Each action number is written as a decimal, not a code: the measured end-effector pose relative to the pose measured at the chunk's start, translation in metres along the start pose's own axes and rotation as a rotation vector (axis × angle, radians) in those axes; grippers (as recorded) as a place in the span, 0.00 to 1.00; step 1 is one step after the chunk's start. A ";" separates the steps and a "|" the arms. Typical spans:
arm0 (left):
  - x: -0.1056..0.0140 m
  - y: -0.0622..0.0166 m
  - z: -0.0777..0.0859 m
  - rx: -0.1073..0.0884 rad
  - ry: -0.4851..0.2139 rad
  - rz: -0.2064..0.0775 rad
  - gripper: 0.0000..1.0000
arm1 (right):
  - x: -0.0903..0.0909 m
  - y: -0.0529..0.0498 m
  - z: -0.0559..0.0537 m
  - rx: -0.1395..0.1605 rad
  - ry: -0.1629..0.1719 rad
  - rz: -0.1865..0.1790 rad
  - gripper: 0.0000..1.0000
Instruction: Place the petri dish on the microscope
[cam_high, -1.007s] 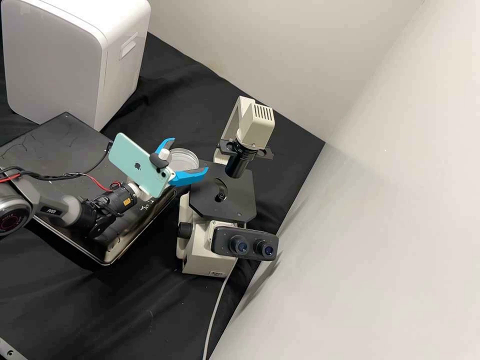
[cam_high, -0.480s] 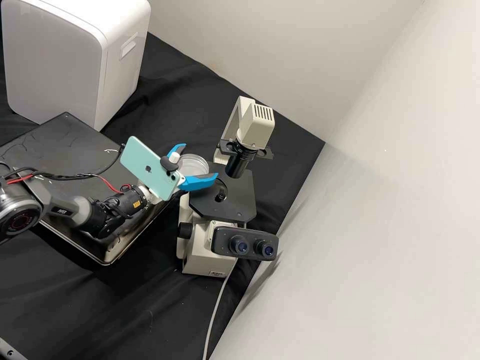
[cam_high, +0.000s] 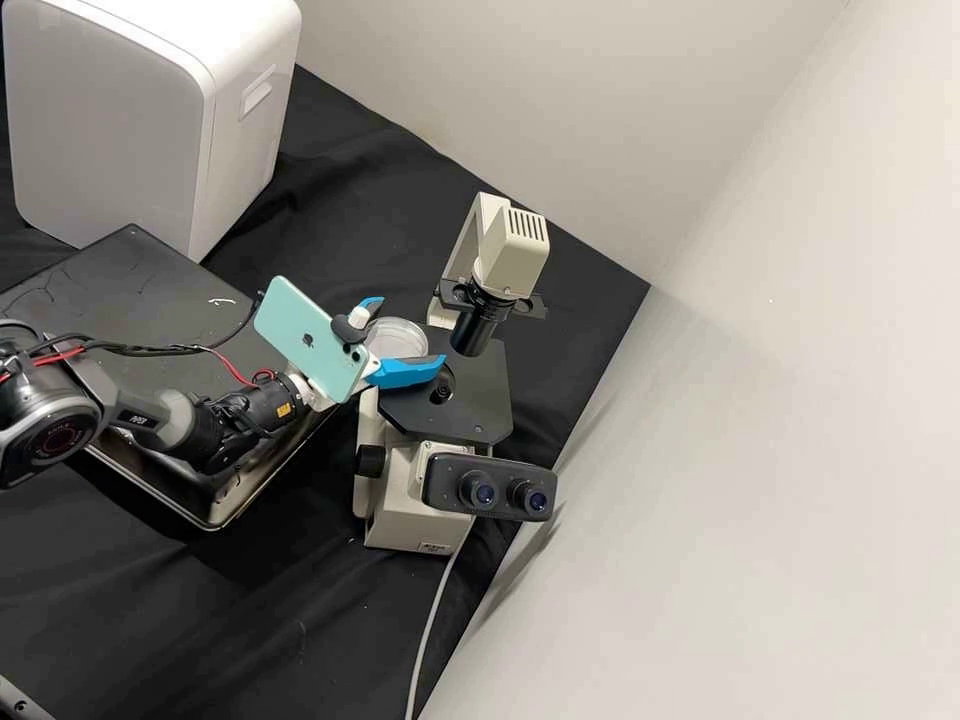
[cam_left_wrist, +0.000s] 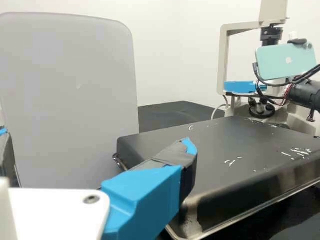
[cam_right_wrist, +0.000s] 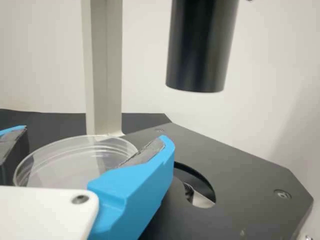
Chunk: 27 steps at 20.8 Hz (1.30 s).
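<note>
High view: right arm (cam_high: 190, 425) extends from the left over a dark tray (cam_high: 150, 290), with a mint phone (cam_high: 310, 338) mounted at its wrist. Right jaws clamped on the clear dish (cam_high: 388, 330), one blue finger on each side of its rim. Dish level, held at the far left corner of the microscope's (cam_high: 410, 510) black stage (cam_high: 475, 400), left of the stage hole (cam_high: 440, 385) and the black lens tube (cam_high: 472, 325); whether it touches the stage cannot be told. Left jaws apart, nothing between them, just beside the tray's edge. White box (cam_high: 140, 110) at the table's (cam_high: 200, 600) far left.
</note>
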 end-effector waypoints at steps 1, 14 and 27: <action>0.000 -0.0004 0.000 0.005 0.001 -0.002 1.00 | 0.001 0.000 0.001 0.001 -0.004 0.002 0.00; 0.001 -0.0013 0.001 0.014 0.002 -0.008 1.00 | 0.013 0.020 0.014 0.007 -0.063 0.037 0.00; 0.001 -0.0013 0.001 0.014 0.002 -0.008 1.00 | 0.032 0.023 0.027 -0.022 -0.105 0.061 0.00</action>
